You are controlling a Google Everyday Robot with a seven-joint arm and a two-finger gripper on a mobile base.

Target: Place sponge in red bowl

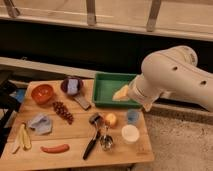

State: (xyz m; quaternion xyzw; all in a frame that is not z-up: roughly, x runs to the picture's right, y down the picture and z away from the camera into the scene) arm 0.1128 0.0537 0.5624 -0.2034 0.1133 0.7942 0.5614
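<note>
While the red bowl [42, 93] stands far left, the gripper [129, 95] hangs over the green tray [104, 88] beside the sponge [120, 93], grip indeterminable.

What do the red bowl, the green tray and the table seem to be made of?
The red bowl looks like plastic or glazed ceramic: its colour is even and its wall smooth. The green tray is probably plastic, with a uniform colour and a moulded rim. The table is wood, with pale boards and visible seams. The gripper is visible on the white arm at the tray's right end.
</note>
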